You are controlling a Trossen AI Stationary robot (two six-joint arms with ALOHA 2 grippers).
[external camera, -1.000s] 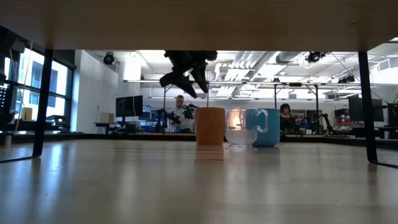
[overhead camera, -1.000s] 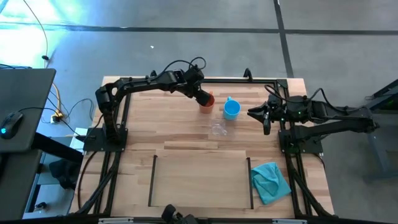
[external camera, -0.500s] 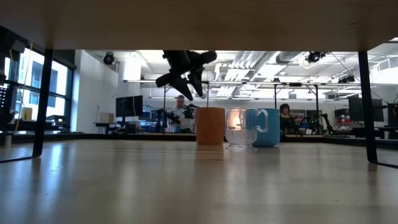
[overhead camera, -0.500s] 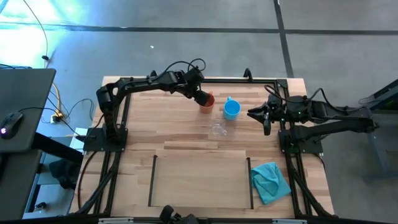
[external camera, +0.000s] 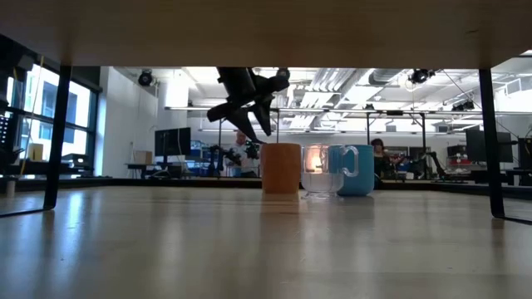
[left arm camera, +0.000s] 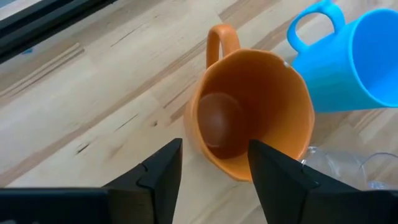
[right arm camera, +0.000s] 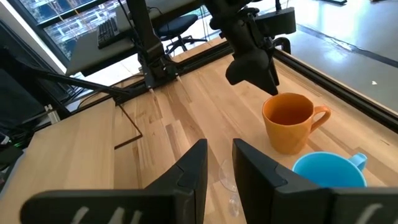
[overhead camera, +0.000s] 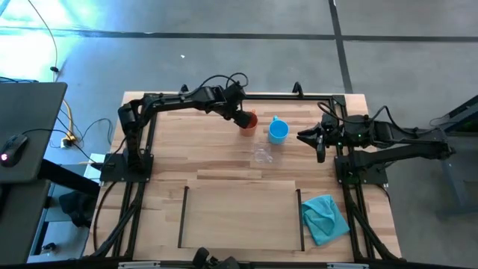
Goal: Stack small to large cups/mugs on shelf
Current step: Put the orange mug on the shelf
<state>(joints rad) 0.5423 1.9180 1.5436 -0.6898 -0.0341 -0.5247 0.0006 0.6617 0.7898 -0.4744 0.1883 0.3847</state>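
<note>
High view: left gripper [overhead camera: 243,119] poised over the orange ceramic mug [overhead camera: 251,119] at the table's far side; bright blue handled mug [overhead camera: 278,131] just beside it; small clear glass cup [overhead camera: 262,155] nearer the pale wooden shelf panel [overhead camera: 240,217], which holds no cup; right gripper [overhead camera: 309,137] waits beside the blue mug.

Low view: three vessels stand upright in a row.

Left wrist view: fingers [left arm camera: 155,177] parted, grasping nothing, straddling the orange mug's rim.

Right wrist view: fingers [right arm camera: 190,171] slightly parted, empty.

A robotics lab: beyond the desk [external camera: 166,241] stretch exposed ceiling ducts [external camera: 391,79], rows of monitors [external camera: 170,141], other robot arms [external camera: 226,154], and people seated at workstations [external camera: 381,149].
</note>
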